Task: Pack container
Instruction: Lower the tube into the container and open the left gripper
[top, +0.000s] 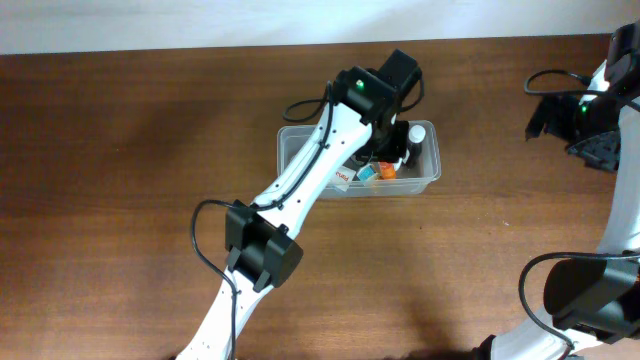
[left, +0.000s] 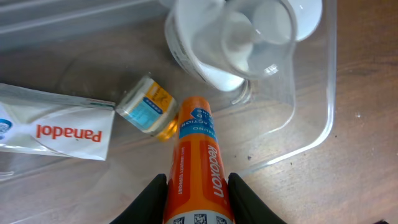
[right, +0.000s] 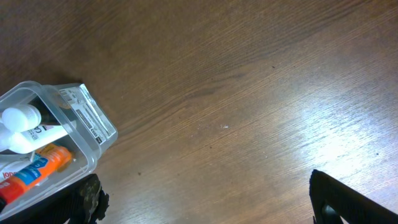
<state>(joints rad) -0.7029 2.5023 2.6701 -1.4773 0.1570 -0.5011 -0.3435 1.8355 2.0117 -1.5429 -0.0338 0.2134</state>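
Observation:
The clear plastic container (top: 298, 140) stands at the table's middle. My left gripper (top: 386, 160) is above its right half, shut on an orange Redoxon tube (left: 196, 155) that points away between the fingers (left: 196, 202). In the container lie a white Panadol box (left: 56, 130), a small bottle with a blue and yellow label (left: 147, 107) and a white bottle (left: 227, 43). The tube's tip is next to the small bottle. My right gripper (right: 205, 199) is open and empty over bare table, to the right of the container (right: 93, 134).
The brown wooden table (top: 120, 150) runs to a white edge at the back. My left arm crosses the container's front left in the overhead view and hides part of its contents. My right arm's base (top: 590, 290) is at the front right.

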